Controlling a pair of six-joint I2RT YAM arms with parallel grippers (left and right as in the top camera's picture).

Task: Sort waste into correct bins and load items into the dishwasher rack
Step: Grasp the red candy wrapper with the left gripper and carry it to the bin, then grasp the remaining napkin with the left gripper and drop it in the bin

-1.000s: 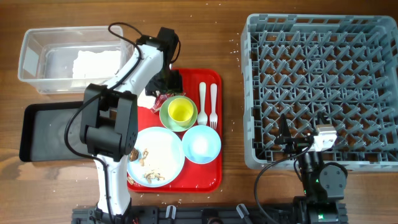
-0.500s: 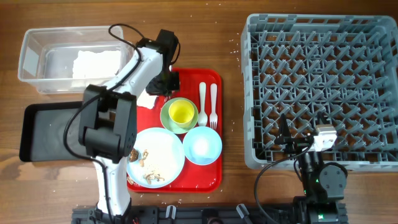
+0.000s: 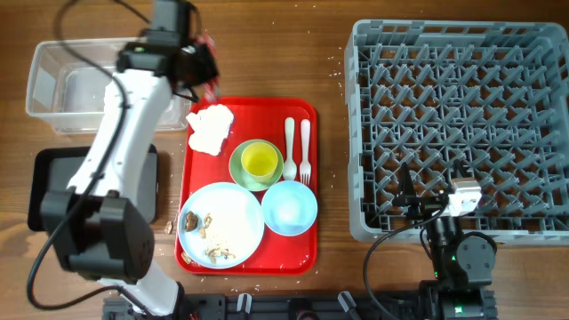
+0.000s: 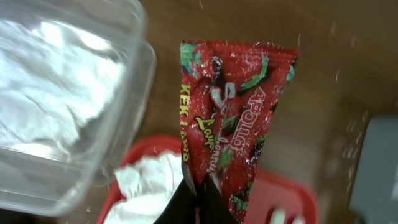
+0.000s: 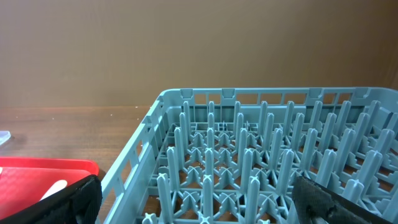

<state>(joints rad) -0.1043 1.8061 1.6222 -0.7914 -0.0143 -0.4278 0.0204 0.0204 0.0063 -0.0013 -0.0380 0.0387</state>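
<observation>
Above the bare table wood, just beside the right wall of the clear tub (image 3: 44, 89): one snack wrapper (image 4: 233, 118), red printed film, held aloft and not yet in either bin.

- Handling: we judge it very light, thin and limp, crinkly rather than stiff, with a slick face. It is not fragile. It is likely to flutter and may cling to a pad on release.
- Hold: the left gripper (image 4: 198, 198) is clamped on the wrapper's printed film, away from the crimped seam, which is the firmest place to take it. The pinch sits at the very bottom of the wrist view, so we cannot tell how much film lies between the pads.
- Nearest edge: the tub's upright wall and rim, close beside the hanging wrapper. The film must pass above that rim. The tub's top is open, and the white paper (image 3: 133, 89) inside leaves free floor.
- Below and beside: a crumpled napkin (image 3: 210, 127) on the back-left corner of the red serving tray (image 3: 307, 116).
- Other bin: black tray (image 3: 44, 191), lower-walled, partly covered by the left arm.
- Open room: bare wood behind the red tray; the dishwasher rack (image 3: 356, 133) stands well apart.
- Right gripper (image 5: 199, 202): fingers spread apart, holding nothing, at the rack's near side.
</observation>
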